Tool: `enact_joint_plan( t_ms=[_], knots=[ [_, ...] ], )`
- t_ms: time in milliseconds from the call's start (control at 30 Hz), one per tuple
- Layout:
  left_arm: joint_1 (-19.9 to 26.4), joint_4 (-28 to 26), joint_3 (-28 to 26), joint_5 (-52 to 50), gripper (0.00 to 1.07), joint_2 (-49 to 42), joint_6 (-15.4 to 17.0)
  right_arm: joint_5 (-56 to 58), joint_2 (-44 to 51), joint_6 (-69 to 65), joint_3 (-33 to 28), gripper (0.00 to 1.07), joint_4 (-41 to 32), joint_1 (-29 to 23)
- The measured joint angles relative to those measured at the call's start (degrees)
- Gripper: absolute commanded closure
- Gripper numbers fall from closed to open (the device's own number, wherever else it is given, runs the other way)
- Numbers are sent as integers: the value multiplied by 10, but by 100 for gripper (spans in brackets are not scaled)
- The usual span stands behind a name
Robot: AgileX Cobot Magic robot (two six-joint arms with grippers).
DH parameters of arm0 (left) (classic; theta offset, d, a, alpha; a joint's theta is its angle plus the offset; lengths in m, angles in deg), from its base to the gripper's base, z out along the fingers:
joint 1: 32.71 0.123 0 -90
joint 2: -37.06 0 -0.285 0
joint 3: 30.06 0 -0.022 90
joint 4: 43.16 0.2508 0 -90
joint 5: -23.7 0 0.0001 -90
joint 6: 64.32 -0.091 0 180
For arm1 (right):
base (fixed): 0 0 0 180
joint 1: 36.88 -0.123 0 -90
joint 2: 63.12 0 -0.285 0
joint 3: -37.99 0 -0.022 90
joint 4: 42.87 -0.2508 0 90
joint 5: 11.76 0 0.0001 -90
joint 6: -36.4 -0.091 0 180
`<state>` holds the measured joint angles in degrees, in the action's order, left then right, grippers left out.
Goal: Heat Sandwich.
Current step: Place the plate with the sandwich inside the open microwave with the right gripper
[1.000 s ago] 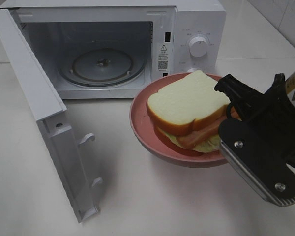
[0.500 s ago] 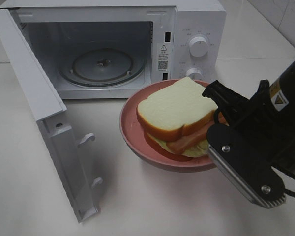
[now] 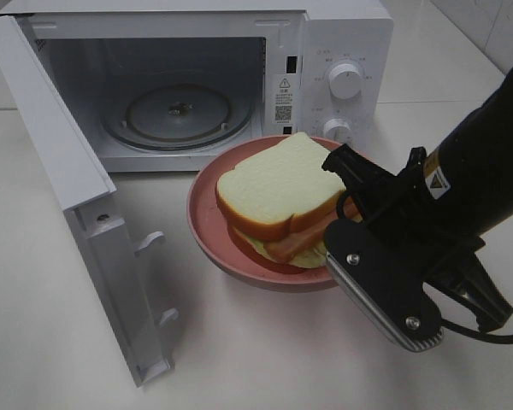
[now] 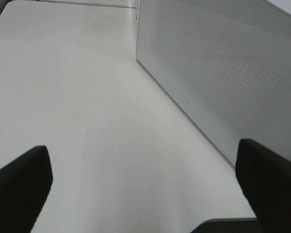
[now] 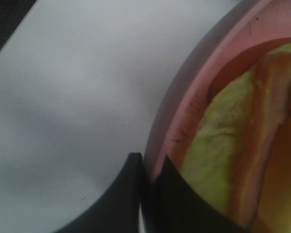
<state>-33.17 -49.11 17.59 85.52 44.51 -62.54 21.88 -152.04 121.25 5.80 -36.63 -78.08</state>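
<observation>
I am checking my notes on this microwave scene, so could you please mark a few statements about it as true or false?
1. The microwave has its door open. True.
2. The sandwich is already inside the microwave. False: it lies on the pink plate, outside, in front of the opening.
3. The right claw is shut on the plate's rim. True.
4. The left claw grips the door. False: it is open with nothing between its fingers, and the door stands apart from it.
</observation>
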Motion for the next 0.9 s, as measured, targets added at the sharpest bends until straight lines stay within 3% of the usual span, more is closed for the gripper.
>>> enact_joint_plan(
  t_ms=[333,900],
  knots=[
    [0,0,0,0,9,0,0,-32,-42,3,13,107,-2,0],
    [0,0,0,0,9,0,0,-40,-143,4,113,107,-6,0]
  ],
)
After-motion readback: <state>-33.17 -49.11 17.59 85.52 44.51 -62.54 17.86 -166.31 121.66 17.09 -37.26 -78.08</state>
